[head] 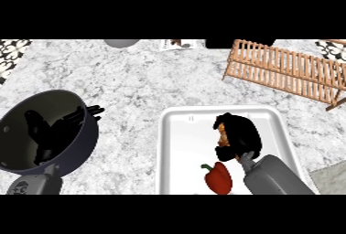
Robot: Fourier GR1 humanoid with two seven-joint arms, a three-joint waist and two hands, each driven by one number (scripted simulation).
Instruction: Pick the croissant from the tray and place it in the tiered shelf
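Right hand curled over the croissant on the white tray

The right hand (238,135), black and glossy on a smooth grey forearm, lies over the croissant (222,135) in the middle of the tray (177,151), its fingers wrapped round the pastry so that only an orange-brown sliver shows at the hand's left edge; that sliver runs near to far, but which way the ends point cannot be told. The tray is a pale rounded rectangle with a raised rim, set on a speckled grey marble counter (135,77). A shiny red bell pepper (218,177) with a green stem lies on the tray near the hand. At far right stands the slatted wooden tiered shelf (287,71). At left, the left hand (57,130) shows in the opening of a dark round pot, fingertips past its right rim, fingers straight
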